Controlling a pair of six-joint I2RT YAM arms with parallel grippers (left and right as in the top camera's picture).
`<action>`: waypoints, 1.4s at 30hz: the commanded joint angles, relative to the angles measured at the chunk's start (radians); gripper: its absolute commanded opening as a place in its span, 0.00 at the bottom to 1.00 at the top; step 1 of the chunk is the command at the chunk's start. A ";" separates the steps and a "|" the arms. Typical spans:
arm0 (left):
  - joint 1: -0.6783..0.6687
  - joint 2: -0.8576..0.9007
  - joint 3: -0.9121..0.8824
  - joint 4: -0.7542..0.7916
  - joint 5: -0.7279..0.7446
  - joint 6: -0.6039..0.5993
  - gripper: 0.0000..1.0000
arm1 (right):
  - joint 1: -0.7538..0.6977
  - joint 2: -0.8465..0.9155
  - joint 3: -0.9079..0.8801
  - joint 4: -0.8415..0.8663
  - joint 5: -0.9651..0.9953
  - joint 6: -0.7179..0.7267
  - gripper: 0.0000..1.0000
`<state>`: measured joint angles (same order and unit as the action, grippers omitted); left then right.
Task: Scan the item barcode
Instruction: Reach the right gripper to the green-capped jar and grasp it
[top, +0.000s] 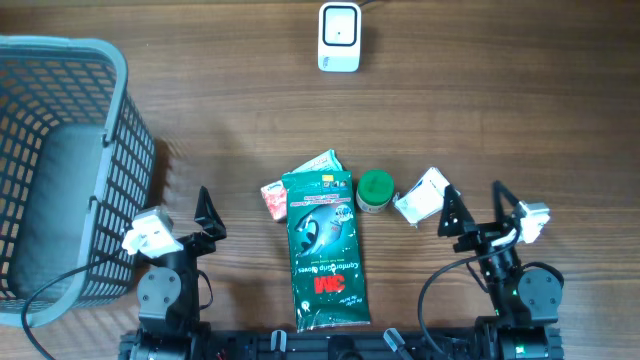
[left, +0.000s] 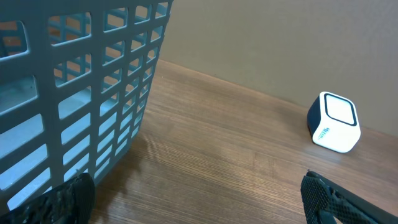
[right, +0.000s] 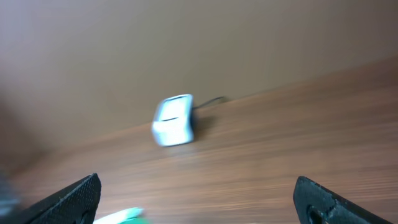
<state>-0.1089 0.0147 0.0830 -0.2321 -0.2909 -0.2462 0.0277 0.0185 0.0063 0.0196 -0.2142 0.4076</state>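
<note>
Several goods lie clustered on the counter (top: 500, 100) between my arms: a green 3M gloves pack (top: 325, 250) lying flat, a green-lidded jar (top: 375, 190) just beside its upper right corner, a small white box (top: 420, 197) next to the jar, and a red-and-white packet (top: 273, 200) at the pack's left. The white barcode scanner (top: 339, 37) stands well apart, far across the counter. My left fingers (left: 336, 202) and right fingers (right: 68, 202) are spread wide, holding nothing. A grey mesh basket (top: 118, 100) sits on my left.
</note>
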 joint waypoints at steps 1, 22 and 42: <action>0.006 -0.008 -0.006 0.002 -0.013 -0.005 1.00 | 0.001 -0.005 -0.001 0.033 -0.288 0.380 1.00; 0.006 -0.008 -0.006 0.002 -0.013 -0.005 1.00 | 0.026 0.989 1.231 -1.023 -0.119 0.114 1.00; 0.006 -0.008 -0.006 0.002 -0.013 -0.005 1.00 | 0.476 2.020 1.530 -1.244 0.226 0.246 1.00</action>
<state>-0.1089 0.0139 0.0814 -0.2325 -0.2909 -0.2462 0.5053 1.9800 1.5230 -1.2259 -0.0540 0.6392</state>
